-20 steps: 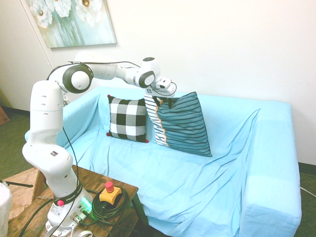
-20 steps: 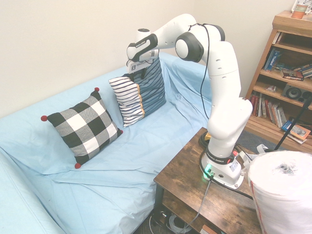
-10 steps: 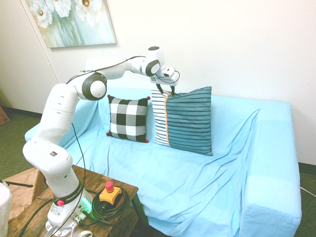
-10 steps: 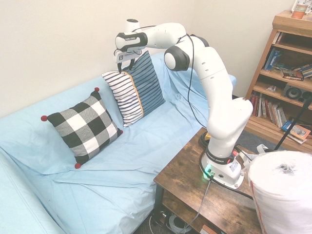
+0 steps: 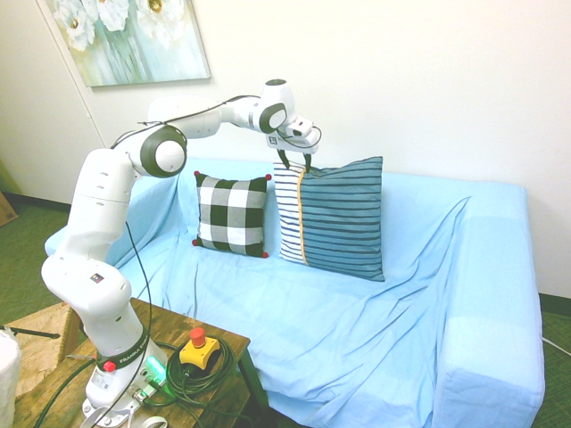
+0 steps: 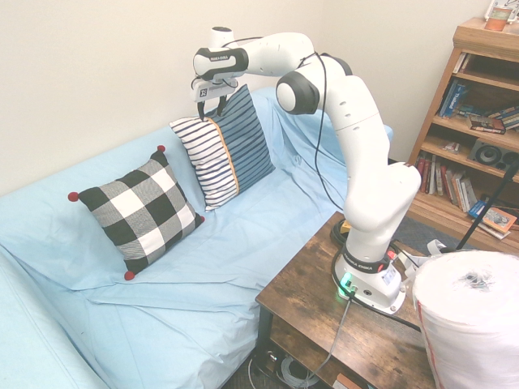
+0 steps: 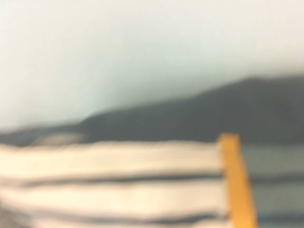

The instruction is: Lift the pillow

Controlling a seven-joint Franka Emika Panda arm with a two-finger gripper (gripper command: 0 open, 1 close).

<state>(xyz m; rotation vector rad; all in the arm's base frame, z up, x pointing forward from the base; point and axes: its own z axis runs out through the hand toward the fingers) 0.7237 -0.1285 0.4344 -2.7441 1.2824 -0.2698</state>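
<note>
Jaws Spread at Top Edge of Striped Pillow on Blue Sofa

The jaws (image 5: 294, 162) are spread, pointing down at the top edge of the pillow (image 5: 339, 218), close to its yellow-orange line; whether they touch the fabric, I cannot tell. The pillow stands on the sofa (image 5: 486, 267), leaning on the backrest, its teal part with dark stripes and its white striped band facing out. Beside it leans the checked cushion (image 5: 231, 216), black and white with red corners.

A pale blue cover lies over the sofa, wrinkled across the seat. Behind is a plain light wall (image 5: 428, 80), with a painting (image 5: 134, 40) of white flowers. The arm rises from a brown wooden surface (image 6: 324, 324), which also bears a red-and-yellow button (image 5: 198, 346). Near it is a large white roll (image 6: 470, 316); farther off, a wooden bookcase (image 6: 466, 138) holds books and a speaker (image 6: 486, 154).
</note>
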